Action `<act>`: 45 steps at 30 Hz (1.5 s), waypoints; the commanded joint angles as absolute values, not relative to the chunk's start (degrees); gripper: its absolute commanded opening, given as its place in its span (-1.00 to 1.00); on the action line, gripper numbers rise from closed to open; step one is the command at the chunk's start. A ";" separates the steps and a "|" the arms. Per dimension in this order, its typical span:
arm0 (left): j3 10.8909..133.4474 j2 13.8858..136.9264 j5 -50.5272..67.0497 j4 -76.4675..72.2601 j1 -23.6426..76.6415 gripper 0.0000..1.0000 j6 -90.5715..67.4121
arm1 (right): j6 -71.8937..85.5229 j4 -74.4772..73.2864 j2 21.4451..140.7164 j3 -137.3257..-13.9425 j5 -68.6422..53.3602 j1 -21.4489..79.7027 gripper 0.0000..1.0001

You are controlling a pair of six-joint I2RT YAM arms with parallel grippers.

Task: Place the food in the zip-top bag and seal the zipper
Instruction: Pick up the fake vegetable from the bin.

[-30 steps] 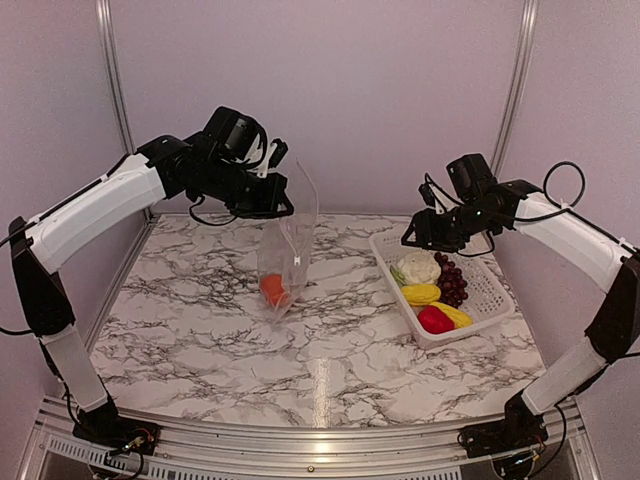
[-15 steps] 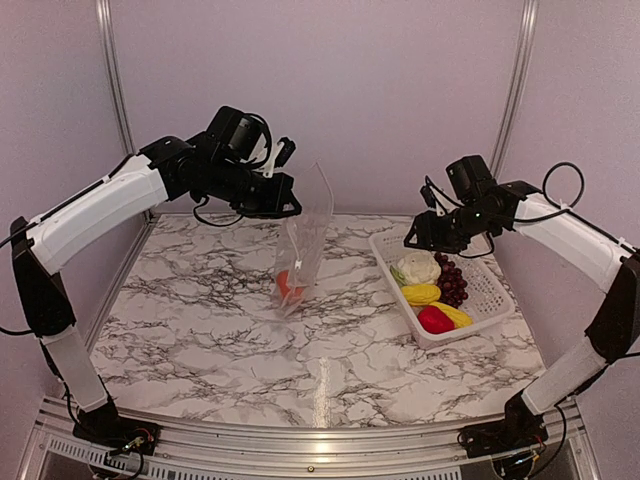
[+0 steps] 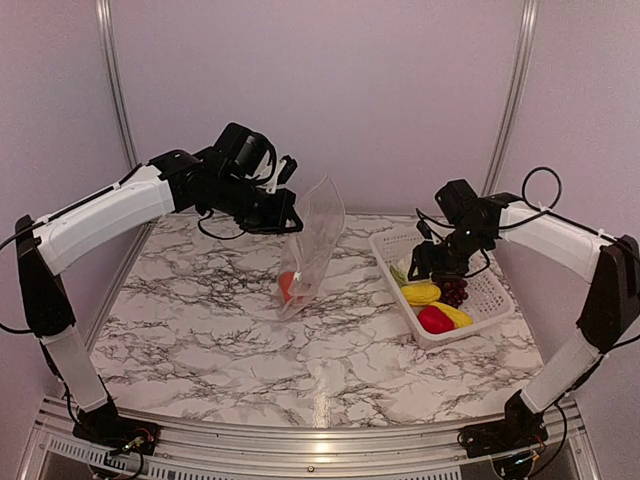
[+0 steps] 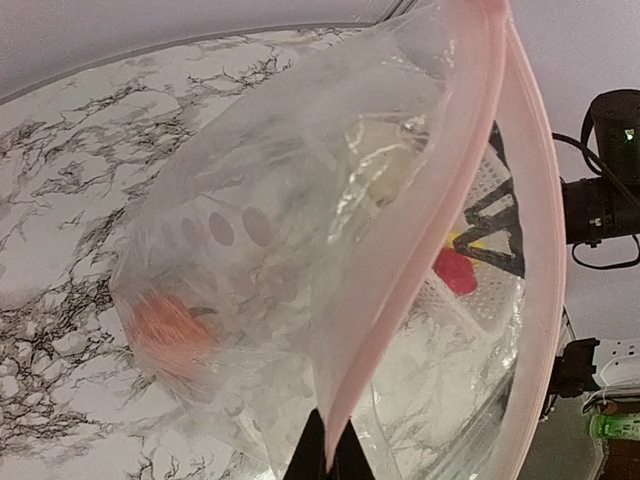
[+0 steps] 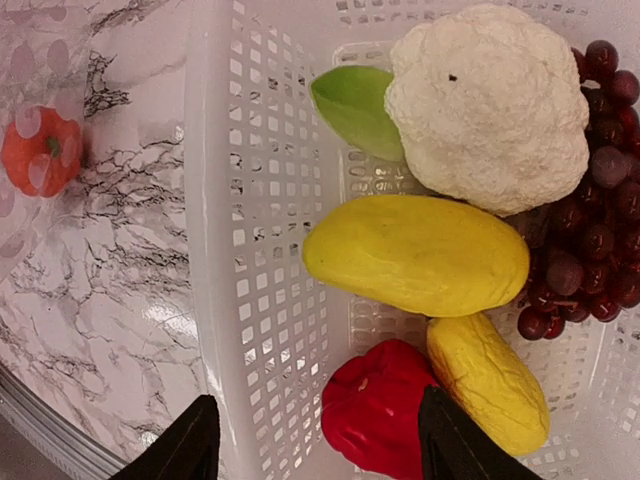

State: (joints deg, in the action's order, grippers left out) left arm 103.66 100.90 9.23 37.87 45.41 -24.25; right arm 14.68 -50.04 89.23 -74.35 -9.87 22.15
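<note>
Left claw [image 3: 292,224] is pinching fully shut on the clear bag [image 3: 312,240], gripping it at the pink zipper strip [image 4: 420,270] along the mouth. It is holding that edge high above the marble table [image 3: 200,330]. As a result the bag is hanging tilted, with its mouth gaping toward the side where the white basket [image 3: 462,330] is sitting. Holding it this way is probably doing two jobs. It is letting the free lip sag away from the gripped one, and it is letting the orange fruit [image 3: 287,285] settle at the bottom, where its weight is pulling the thin plastic straight. Whether the bag's lower end is touching the table or hanging just above it, I cannot tell.

Right claw [image 5: 318,442] is hovering over the basket with its two fingers spread wide and nothing between them. It is looking down on the red piece [image 5: 375,420], which is lying against the smaller yellow piece [image 5: 490,385]. The larger yellow piece [image 5: 415,255], the cauliflower [image 5: 490,100] and the grapes [image 5: 590,230] are lying beyond. With its fingers that far apart, it is likely lining up for a pick. Five pieces are waiting in the basket and one is in the bag, so the zipper is staying unsealed for now.
</note>
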 commanded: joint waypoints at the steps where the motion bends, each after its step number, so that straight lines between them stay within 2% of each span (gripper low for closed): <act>1: 100.36 98.97 9.21 38.10 45.61 -1.00 -25.20 | 11.69 -54.87 89.63 -74.77 -8.25 21.51 0.30; 4: 99.44 98.59 9.09 38.18 45.53 -1.00 -25.51 | 11.02 -56.12 90.91 -73.71 -7.12 21.53 0.45; 14: 100.28 99.33 10.03 38.49 45.53 -1.00 -26.85 | 8.99 -60.21 96.22 -71.05 -5.54 21.53 0.64; 30: 104.47 99.03 11.36 38.50 45.50 -0.99 -28.38 | 7.64 -57.39 98.53 -67.25 -6.81 21.62 0.73; 32: 105.11 99.19 11.72 38.57 45.53 -0.99 -28.30 | 8.46 -57.14 98.74 -67.64 -6.76 21.62 0.68; 38: 105.18 99.30 11.42 39.46 45.51 -0.99 -28.52 | 10.77 -58.69 95.70 -72.04 -4.91 21.62 0.19; 40: 105.37 99.30 11.69 39.48 45.53 -0.98 -28.97 | 11.71 -59.72 93.92 -73.83 -5.10 21.57 0.08; 45: 105.71 99.48 11.06 39.60 45.53 -0.98 -28.83 | 12.89 -60.03 90.61 -79.25 -7.34 21.62 -0.01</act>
State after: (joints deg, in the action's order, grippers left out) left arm 104.03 100.25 11.09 38.04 45.41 -28.53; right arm 11.22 -59.33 94.35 -73.45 -6.48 21.96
